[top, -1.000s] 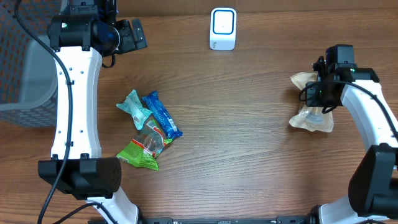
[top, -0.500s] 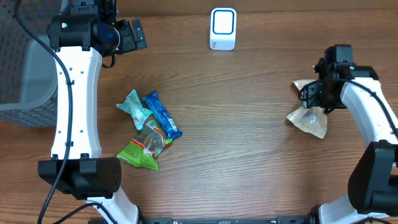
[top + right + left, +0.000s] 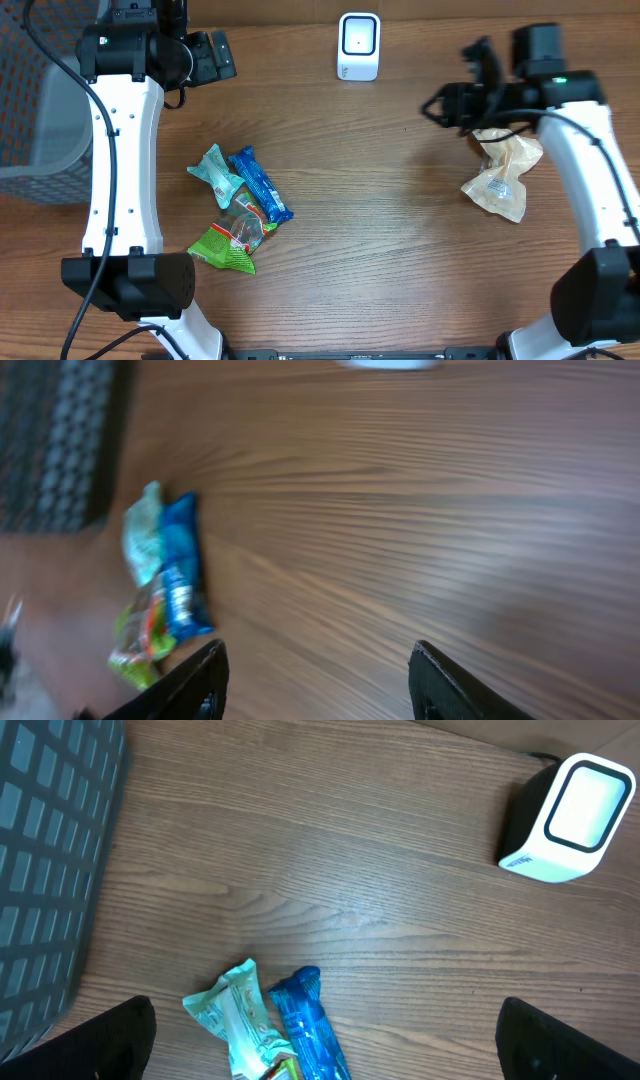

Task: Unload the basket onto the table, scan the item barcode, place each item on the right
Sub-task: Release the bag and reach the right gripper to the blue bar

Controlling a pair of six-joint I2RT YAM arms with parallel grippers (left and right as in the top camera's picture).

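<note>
The white barcode scanner [image 3: 358,45] stands at the back middle of the table and also shows as the scanner [image 3: 565,818] in the left wrist view. A tan, crinkled packet [image 3: 500,175] lies loose on the table at the right. My right gripper [image 3: 455,82] hovers just up and left of it, open, jaws pointing left and nothing between them. In its blurred wrist view the right gripper [image 3: 320,680] frames mostly bare wood, with the snack pile and the basket's edge at the left. My left gripper [image 3: 220,55] stays at the back left, wide open and empty; the left gripper [image 3: 330,1042] looks down on the snack pile.
A pile of snacks lies left of centre: a teal packet [image 3: 215,170], a blue bar [image 3: 262,186] and a green bag [image 3: 226,247]. A grey mesh basket [image 3: 40,110] stands at the far left edge.
The right gripper opened and let go of the tan packet, which now lies on the table. That gripper then swung up and to the left, away from it. The left arm stayed still.
</note>
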